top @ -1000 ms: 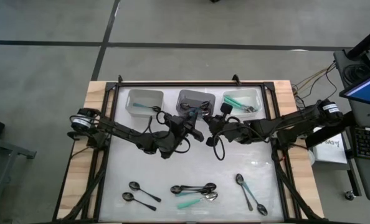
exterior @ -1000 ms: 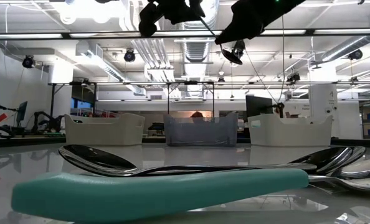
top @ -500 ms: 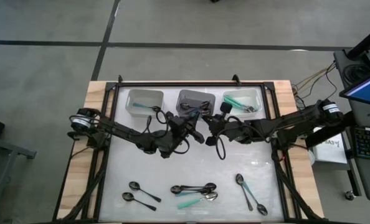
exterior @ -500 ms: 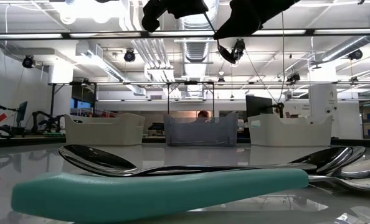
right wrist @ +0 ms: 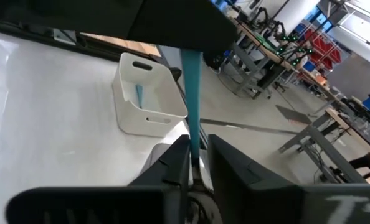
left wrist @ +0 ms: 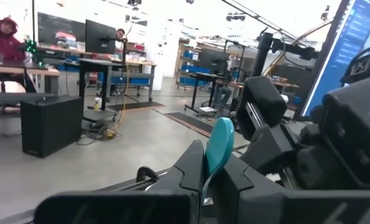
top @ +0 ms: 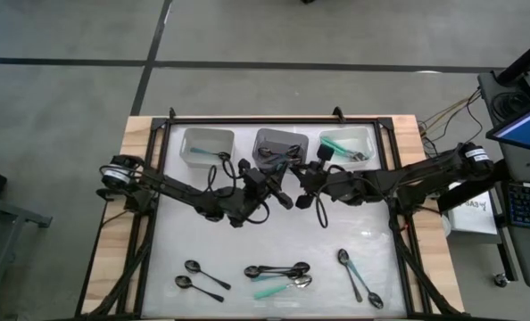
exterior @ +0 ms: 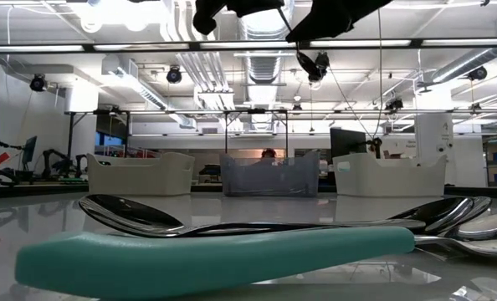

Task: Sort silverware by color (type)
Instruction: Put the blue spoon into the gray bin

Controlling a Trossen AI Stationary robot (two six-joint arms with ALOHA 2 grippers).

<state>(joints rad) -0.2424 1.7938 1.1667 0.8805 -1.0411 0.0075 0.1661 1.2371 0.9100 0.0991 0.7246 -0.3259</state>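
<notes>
A spoon with a teal handle (right wrist: 191,81) hangs in the air above the table's middle, between my two grippers. My left gripper (left wrist: 210,163) is shut on it, and the handle's rounded end (left wrist: 221,138) sticks out past the fingers. My right gripper (right wrist: 199,146) faces it from the table's right, its fingers slightly apart around the same handle. In the low view the spoon's dark bowl (exterior: 309,65) slants down below the right gripper. From above, the left gripper (top: 274,181) and right gripper (top: 299,187) almost meet. My left gripper pinches the teal handle (left wrist: 211,163) between its two fingers, a little short of the handle's free end. The fingers come about level from the table's left. The spoon is lifted clear, its bowl end slanting down. My right gripper's fingers (right wrist: 177,158) stand on either side of the handle near the stem; whether they touch it I cannot tell.
Three bins stand along the far edge: white (top: 207,144), grey (top: 278,143), and white with teal spoons (top: 345,144). Near the front edge lie black spoons (top: 202,275), a mixed cluster (top: 278,272) with a teal handle (exterior: 215,255), and two more spoons (top: 354,272).
The spoon's bowl has risen a little in the low view. My left gripper has rolled slightly at the wrist. Both arms have otherwise stayed above the table's middle.
</notes>
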